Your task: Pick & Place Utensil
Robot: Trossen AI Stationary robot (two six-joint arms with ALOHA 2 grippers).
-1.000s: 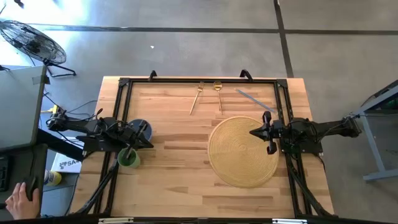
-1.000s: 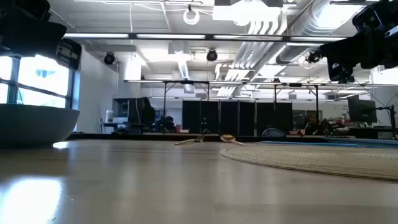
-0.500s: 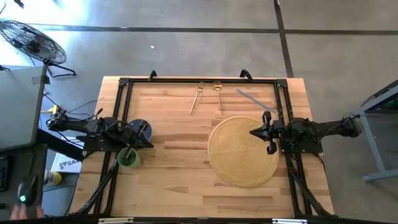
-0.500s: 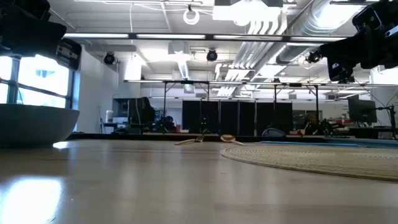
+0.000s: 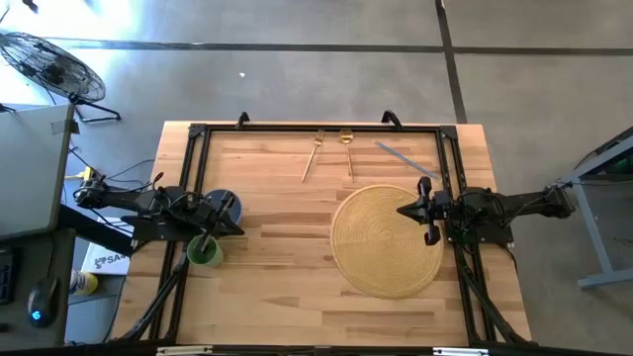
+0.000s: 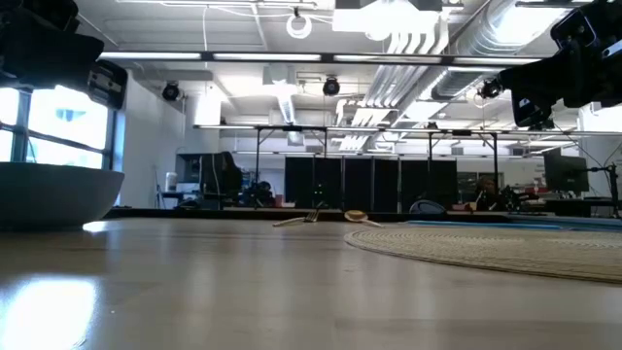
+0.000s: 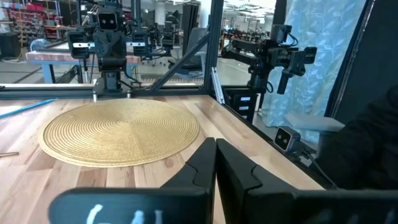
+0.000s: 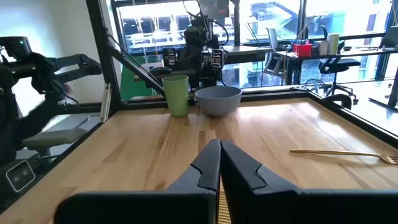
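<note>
Fingers together on both arms, nothing held. Left gripper sits at left centre of the high view, just beside the grey bowl and green cup. Right gripper sits right of centre, over the edge of the round woven mat. Gold fork and gold spoon lie side by side at upper centre on the wooden table; a thin blue stick lies to their right, above the mat.
</note>
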